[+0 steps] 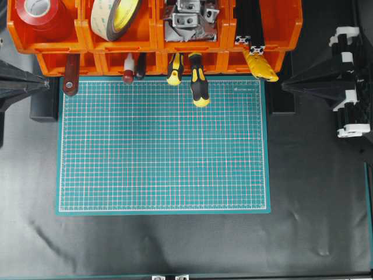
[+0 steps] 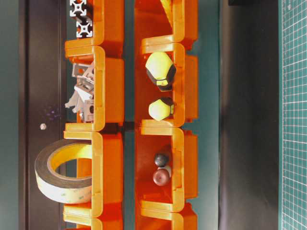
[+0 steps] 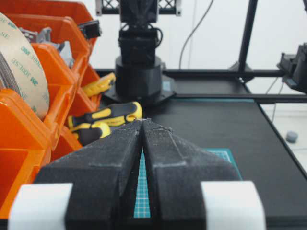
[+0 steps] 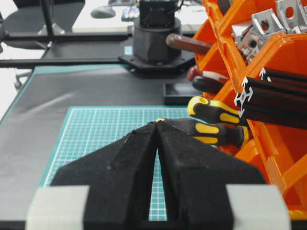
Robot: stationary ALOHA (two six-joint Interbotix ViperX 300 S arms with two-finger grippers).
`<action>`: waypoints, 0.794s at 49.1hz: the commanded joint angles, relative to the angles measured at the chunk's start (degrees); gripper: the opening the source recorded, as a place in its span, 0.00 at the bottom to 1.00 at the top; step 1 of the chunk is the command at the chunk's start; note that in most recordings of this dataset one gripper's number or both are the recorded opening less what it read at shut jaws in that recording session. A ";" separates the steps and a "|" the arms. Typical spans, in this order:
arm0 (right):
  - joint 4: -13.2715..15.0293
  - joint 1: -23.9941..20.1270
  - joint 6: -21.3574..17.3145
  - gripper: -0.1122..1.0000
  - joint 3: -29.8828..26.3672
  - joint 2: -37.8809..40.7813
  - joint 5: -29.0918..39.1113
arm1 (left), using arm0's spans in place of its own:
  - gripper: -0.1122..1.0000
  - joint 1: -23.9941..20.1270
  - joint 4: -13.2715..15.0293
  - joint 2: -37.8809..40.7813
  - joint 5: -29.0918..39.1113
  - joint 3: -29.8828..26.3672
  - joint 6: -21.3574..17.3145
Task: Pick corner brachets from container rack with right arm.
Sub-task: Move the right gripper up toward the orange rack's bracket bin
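The corner brachets (image 1: 189, 18) lie piled in an upper bin of the orange container rack (image 1: 265, 32), third bin from the left. They also show as the silver pile (image 2: 82, 92) in the table-level view and as grey pieces (image 4: 261, 28) in the right wrist view. My right gripper (image 1: 284, 86) rests at the right edge of the green mat (image 1: 163, 146), well apart from the pile. Its fingertips (image 4: 157, 122) meet, shut on nothing. My left gripper (image 1: 48, 84) sits at the mat's left edge, also shut and empty; its tips (image 3: 143, 120) touch.
Red tape (image 1: 41, 11) and a large beige tape roll (image 1: 116, 16) fill the left upper bins. Black slotted bars (image 1: 250, 26) fill the right one. Yellow-black screwdriver handles (image 1: 198, 84), dark red handles (image 1: 71, 74) and a yellow tool (image 1: 262, 67) stick out of the lower bins over the mat's far edge.
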State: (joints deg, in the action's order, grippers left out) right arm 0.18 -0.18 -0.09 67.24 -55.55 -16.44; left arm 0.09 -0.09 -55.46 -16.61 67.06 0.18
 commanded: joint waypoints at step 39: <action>1.32 3.52 -2.29 0.10 -43.33 15.91 56.51 | 0.10 4.39 -2.11 3.16 26.54 -14.94 5.10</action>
State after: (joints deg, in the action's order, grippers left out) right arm 0.79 2.64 -2.46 31.38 -43.86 36.30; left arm 4.31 -2.02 -53.09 9.14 54.32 5.10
